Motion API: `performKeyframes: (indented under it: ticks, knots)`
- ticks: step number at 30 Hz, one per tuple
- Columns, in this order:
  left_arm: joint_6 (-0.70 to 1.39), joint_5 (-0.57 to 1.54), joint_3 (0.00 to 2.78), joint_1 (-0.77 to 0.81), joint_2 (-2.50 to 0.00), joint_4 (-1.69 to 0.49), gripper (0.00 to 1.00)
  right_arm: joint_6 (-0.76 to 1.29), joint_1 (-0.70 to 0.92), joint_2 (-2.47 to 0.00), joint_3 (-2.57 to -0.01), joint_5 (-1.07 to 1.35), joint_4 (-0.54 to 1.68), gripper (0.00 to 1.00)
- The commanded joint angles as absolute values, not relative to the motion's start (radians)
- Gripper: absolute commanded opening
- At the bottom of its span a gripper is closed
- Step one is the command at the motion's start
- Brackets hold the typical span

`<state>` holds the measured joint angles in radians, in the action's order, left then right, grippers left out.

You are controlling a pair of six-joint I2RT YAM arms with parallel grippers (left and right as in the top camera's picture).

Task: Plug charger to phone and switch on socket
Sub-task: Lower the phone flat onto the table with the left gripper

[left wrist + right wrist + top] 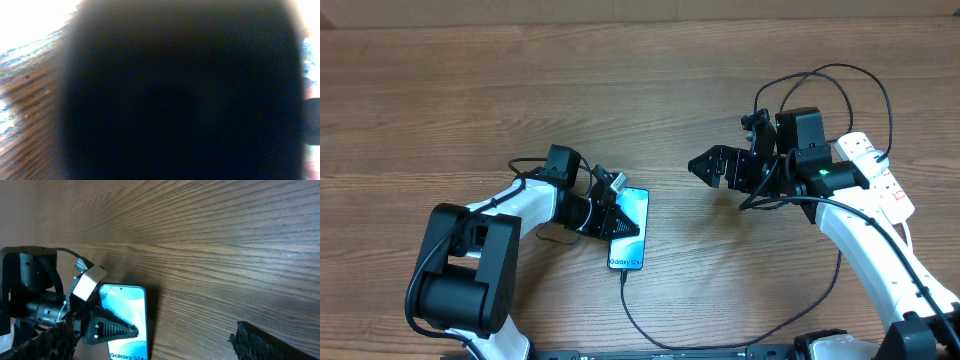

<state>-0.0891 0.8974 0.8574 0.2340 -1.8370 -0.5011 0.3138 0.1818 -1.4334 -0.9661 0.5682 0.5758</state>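
Observation:
The phone lies flat on the wooden table, screen lit light blue, with "Galaxy S24" at its near end. My left gripper rests on the screen, shut with its fingers together; the right wrist view shows it across the phone. The charger's connector sits at the phone's near end, and its thin black cable trails toward the front edge and off to the right. The white socket lies at the far right, partly behind the right arm. My right gripper hovers open, right of the phone. The left wrist view is almost all black.
Black cables loop above the right arm. The left arm's base stands at the front left, the right arm's white link at the front right. Bare wooden tabletop stretches across the back.

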Motion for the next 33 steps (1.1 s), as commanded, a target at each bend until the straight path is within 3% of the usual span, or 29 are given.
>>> performKeyframes:
  ticks: [1, 33]
  knots:
    - [-0.115, 0.88, 0.874, 0.237, -1.857, -0.493, 0.04, 0.307, 0.175, -1.423, -0.988, 0.558, 0.571, 1.0]
    - [-0.179, 0.899, 0.874, 0.237, -1.958, -0.471, 0.06, 0.307, 0.175, -1.423, -0.988, 0.558, 0.571, 1.0]
